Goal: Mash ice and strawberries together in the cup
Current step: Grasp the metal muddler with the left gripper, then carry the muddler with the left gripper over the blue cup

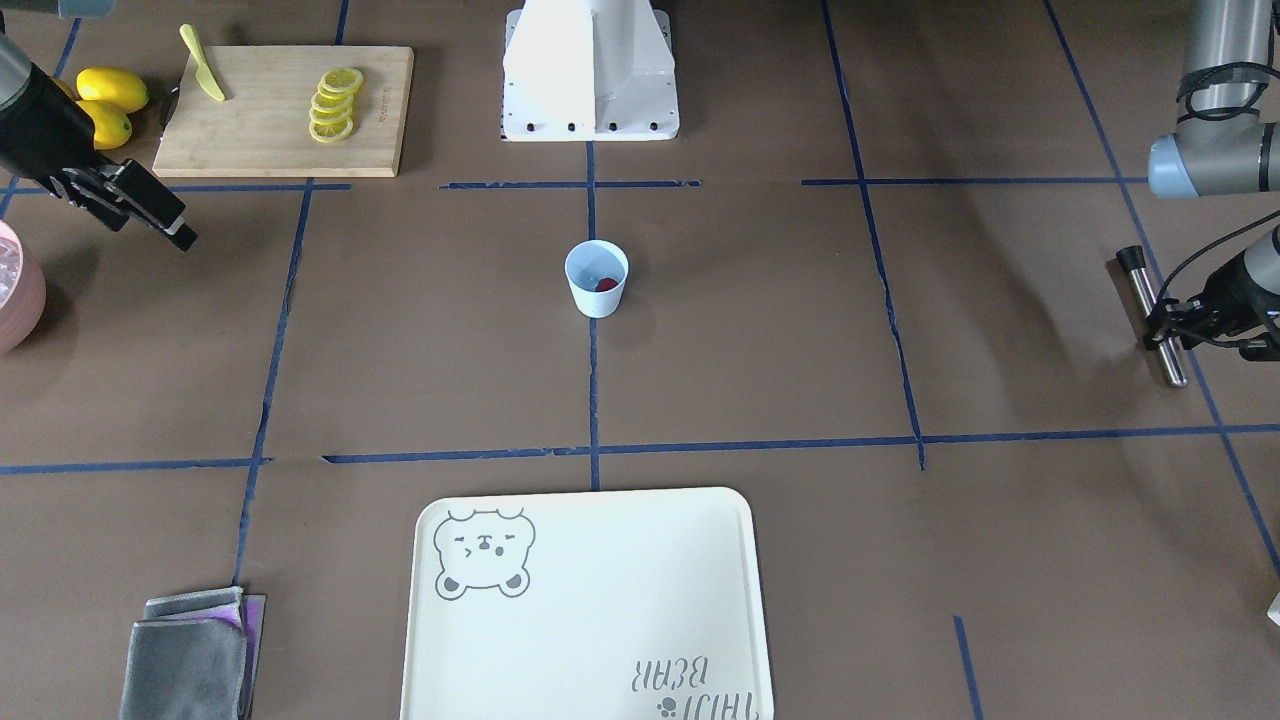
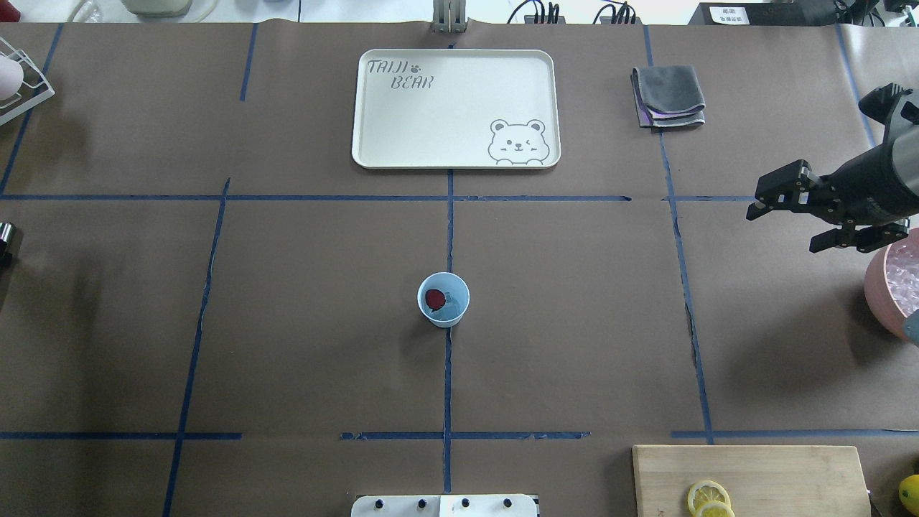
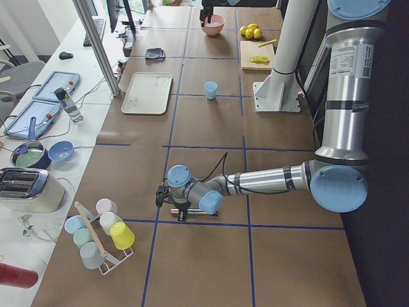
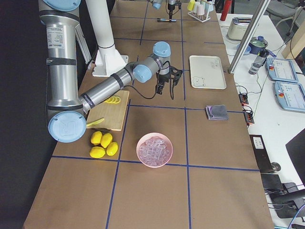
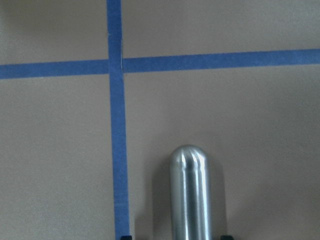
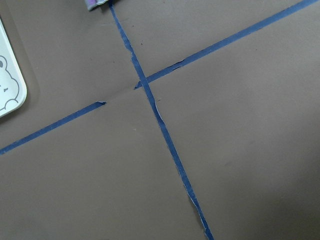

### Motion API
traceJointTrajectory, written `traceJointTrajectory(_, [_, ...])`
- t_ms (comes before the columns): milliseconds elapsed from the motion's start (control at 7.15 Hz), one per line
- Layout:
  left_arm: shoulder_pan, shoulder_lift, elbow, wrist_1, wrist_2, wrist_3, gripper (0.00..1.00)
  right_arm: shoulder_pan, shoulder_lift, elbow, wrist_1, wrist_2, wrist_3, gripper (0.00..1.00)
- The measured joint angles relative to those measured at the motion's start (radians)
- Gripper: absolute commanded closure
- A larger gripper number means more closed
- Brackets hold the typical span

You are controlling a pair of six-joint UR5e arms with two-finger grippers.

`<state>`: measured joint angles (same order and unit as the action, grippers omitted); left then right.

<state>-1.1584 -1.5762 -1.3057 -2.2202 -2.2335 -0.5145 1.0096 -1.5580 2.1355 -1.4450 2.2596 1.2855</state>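
The light blue cup [image 1: 596, 278] [image 2: 444, 299] stands upright at the table's centre. A dark red strawberry piece [image 2: 434, 298] [image 1: 607, 285] lies in it, beside a little whitish ice [image 2: 450, 303]. More ice [image 4: 154, 149] fills the pink bowl [image 2: 890, 287]. My right gripper [image 2: 782, 230] [image 1: 155, 228] hovers open and empty next to that bowl, far from the cup. My left gripper [image 1: 1165, 325] [image 3: 172, 204] is low at the other table end. It stands open astride a metal muddler [image 1: 1155, 315] [image 5: 195, 195] that lies on the table.
A cutting board [image 1: 285, 105] carries lemon slices [image 1: 335, 105] and a yellow knife [image 1: 203, 78], with whole lemons [image 1: 110, 95] beside it. A white bear tray [image 1: 590, 600] and folded grey cloths [image 1: 190, 655] lie across the table. A cup rack [image 3: 102, 233] stands beyond the left gripper.
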Motion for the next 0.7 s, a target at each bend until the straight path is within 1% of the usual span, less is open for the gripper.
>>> traceJointTrajectory(280, [0.001,-0.014,-0.012,0.0,-0.008,-0.023,1.0,0.002,0.0,0.004,0.0,0.0,0.0,0.0])
traceJointTrajectory(420, [0.001,-0.031,-0.032,0.0,-0.032,-0.061,1.0,0.003,0.0,0.007,-0.001,0.001,0.0,0.0])
traceJointTrajectory(559, [0.002,-0.049,-0.075,0.005,-0.084,-0.092,1.0,0.005,-0.001,0.01,-0.002,0.002,0.0,0.0])
traceJointTrajectory(699, [0.016,-0.074,-0.145,0.01,-0.125,-0.125,1.0,0.01,-0.002,0.014,-0.004,0.003,0.0,0.0])
